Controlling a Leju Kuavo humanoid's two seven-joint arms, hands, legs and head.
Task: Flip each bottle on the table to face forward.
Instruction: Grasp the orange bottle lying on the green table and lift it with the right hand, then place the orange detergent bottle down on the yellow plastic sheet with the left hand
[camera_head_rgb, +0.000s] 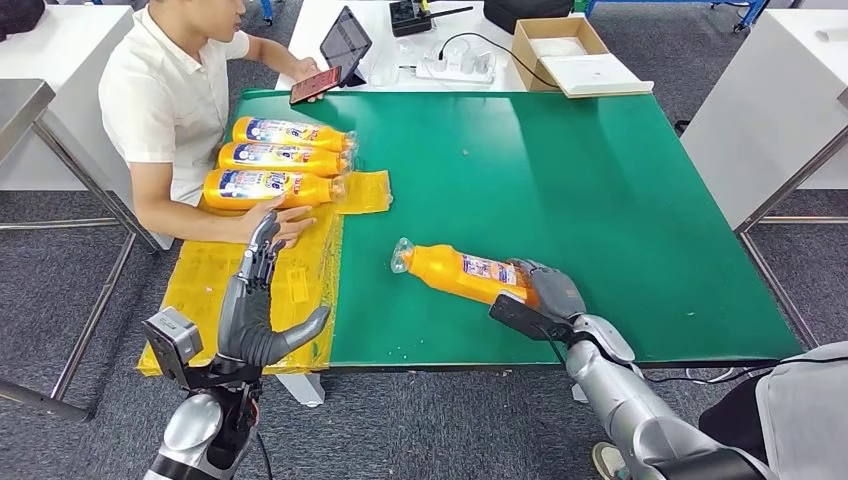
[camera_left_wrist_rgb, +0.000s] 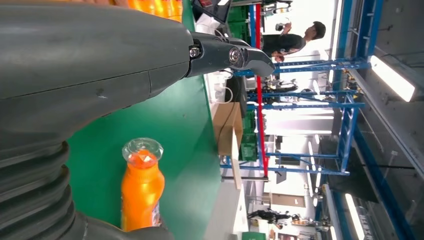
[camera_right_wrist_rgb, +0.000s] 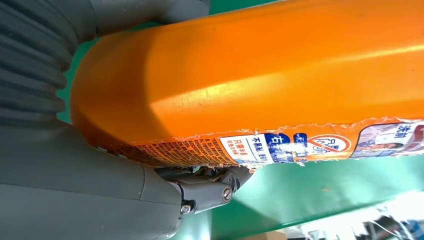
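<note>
On the near right part of the green table (camera_head_rgb: 600, 200), the robot's right hand (camera_head_rgb: 545, 293) grasps the base end of an orange bottle (camera_head_rgb: 462, 271) that lies on its side, its clear cap pointing toward the table's left side and its label partly turned up. Seen from the right wrist, the grey thumb sits on one side of the bottle's body and a dark finger (camera_right_wrist_rgb: 210, 187) is tucked under the label's torn edge, the base pressed into the palm.

At the table's near left edge the left hand (camera_head_rgb: 258, 310) is raised and released, fingers apart and pointing away from the robot, holding nothing. It hovers over a yellow plastic sheet (camera_head_rgb: 200, 280) that drapes over the table's left side. From the left wrist, the lying bottle appears cap-first on the green surface beyond the thumb.

Farther along the sheet, three more orange bottles (camera_head_rgb: 275, 158) lie side by side with labels up, caps toward the table's centre. A person in a white shirt (camera_head_rgb: 170, 100) sits at the left corner, one forearm laid on the sheet just beside the nearest of the three, the other hand on a phone (camera_head_rgb: 315, 84). Beyond the green surface sit a tablet (camera_head_rgb: 345, 42), a power strip (camera_head_rgb: 455, 68) and an open cardboard box (camera_head_rgb: 560, 45) on a white table.
</note>
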